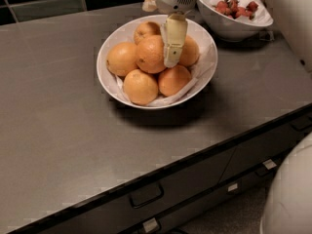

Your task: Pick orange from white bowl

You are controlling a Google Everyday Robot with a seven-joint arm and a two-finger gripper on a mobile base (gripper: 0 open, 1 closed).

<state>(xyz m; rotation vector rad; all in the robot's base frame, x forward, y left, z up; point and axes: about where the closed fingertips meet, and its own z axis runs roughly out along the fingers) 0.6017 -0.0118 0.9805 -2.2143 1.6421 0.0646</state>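
The white bowl (113, 79), lined with crumpled white paper, sits on the dark counter and holds six oranges. The largest orange (150, 53) lies on top in the middle, with the others around it. My gripper (171, 61) hangs down from the top of the view over the bowl. Its cream tip hovers above the oranges, in front of the right side of the middle orange in the view. Nothing is lifted.
A deeper white bowl with red fruit (234, 13) stands at the back right, close behind the arm. The grey counter (63, 126) runs to a front edge, with drawers and handles (146, 195) below. A white rounded robot part (292, 199) fills the bottom right corner.
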